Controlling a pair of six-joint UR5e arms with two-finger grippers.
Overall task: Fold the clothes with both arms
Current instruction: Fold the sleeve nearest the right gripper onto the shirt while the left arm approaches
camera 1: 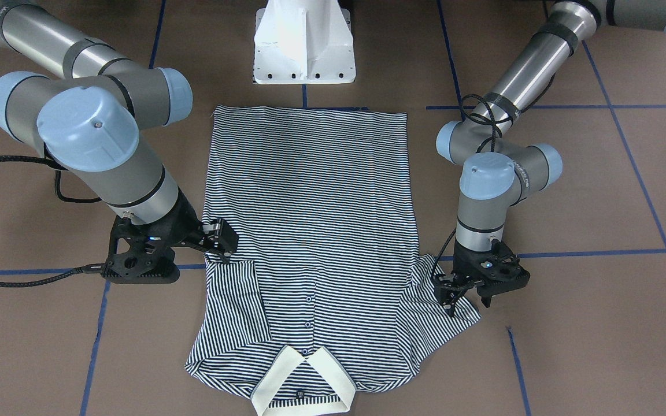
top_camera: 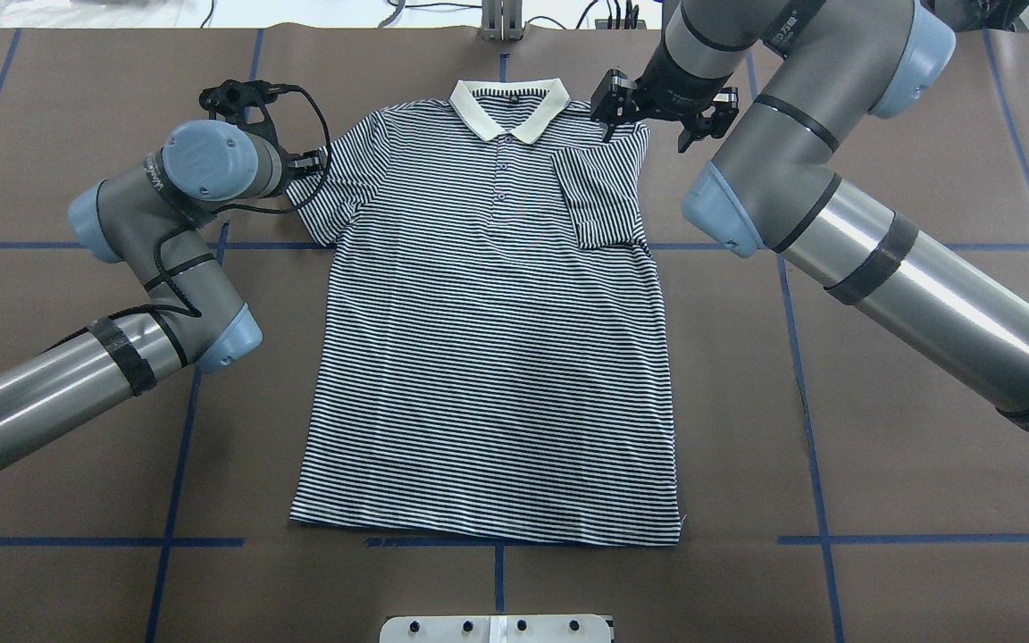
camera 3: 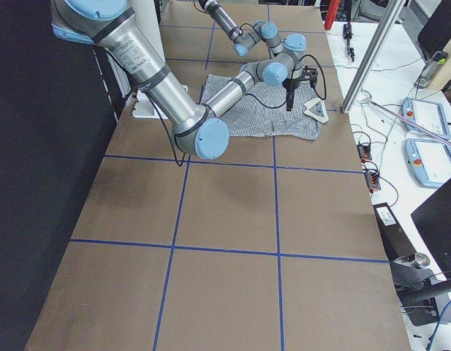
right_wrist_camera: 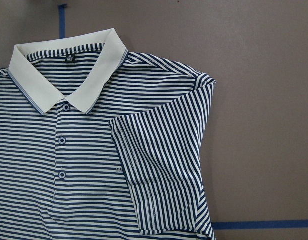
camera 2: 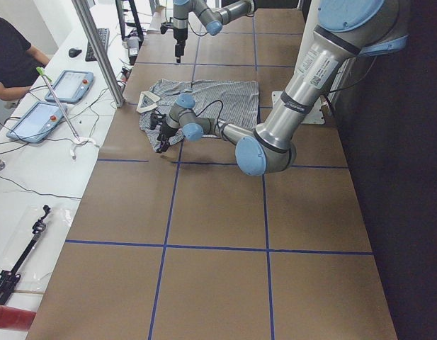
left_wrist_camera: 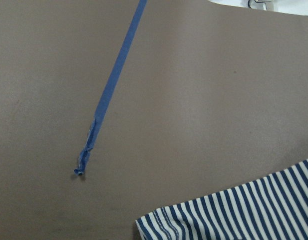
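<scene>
Closest to me looms the right silver-grey tubular arm with light blue joint caps (camera 1: pixel 87 127), bent down at the shirt's shoulder. Its black two-finger end effector (top_camera: pixel 646 140) hangs with its fingers spread, holding nothing. The left silver-grey arm (top_camera: pixel 175 187) reaches to the other shoulder, and its black end effector (camera 1: pixel 469 309) also looks spread and empty, just over the sleeve's outer edge.

The 1 navy-and-white striped short-sleeved polo shirt (top_camera: pixel 488 357) lies flat and face up in the middle of the brown matte counter (top_camera: pixel 881 402). Its long axis runs straight away from the robot: hem by the white flared pedestal base (camera 1: pixel 304 40), plain cream collar (camera 1: pixel 278 375) pointing to the operators' side. The right sleeve (right_wrist_camera: pixel 158 165) is folded inward over the chest; the left sleeve (top_camera: pixel 336 196) lies spread outward. I count 3 small dark buttons (right_wrist_camera: pixel 61 141).

Blue tape lines (top_camera: pixel 925 539) mark the counter in a grid. A white side bench (camera 2: pixel 34 184) carries 2 blue-edged tablets (camera 2: pixel 66 85), with 1 person in a dark top (camera 2: pixel 9 57) beside it.
</scene>
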